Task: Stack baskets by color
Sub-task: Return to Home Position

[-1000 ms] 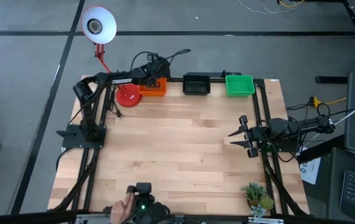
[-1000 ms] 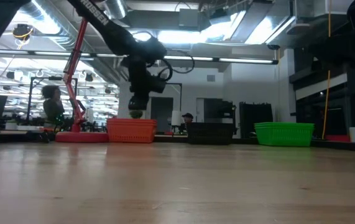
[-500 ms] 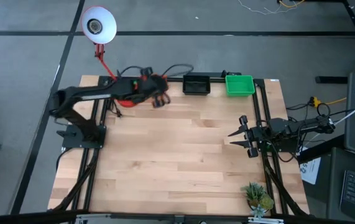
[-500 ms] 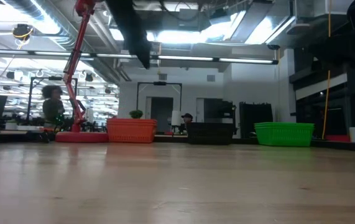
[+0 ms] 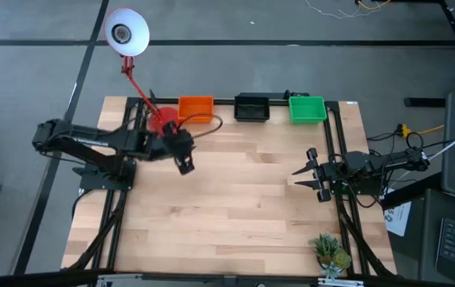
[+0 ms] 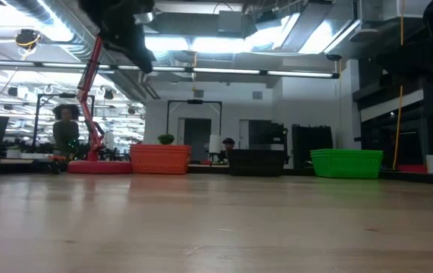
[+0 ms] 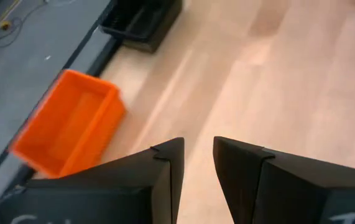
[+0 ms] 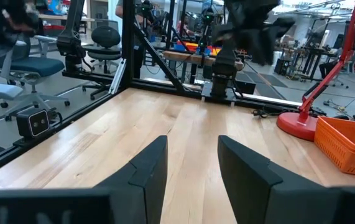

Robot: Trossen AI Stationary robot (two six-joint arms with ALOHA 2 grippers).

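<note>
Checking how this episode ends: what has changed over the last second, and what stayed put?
The left tool has drawn back from above the orange baskets toward the left side of the table and risen; it is open and empty. The orange baskets, the black baskets, the green baskets and the right tool, open at the right edge, have not moved.

Pale, smooth wooden table [image 5: 235, 199]; perforated plastic orange basket [image 5: 196, 108]; matt dark fingers [image 7: 158, 183].
</note>
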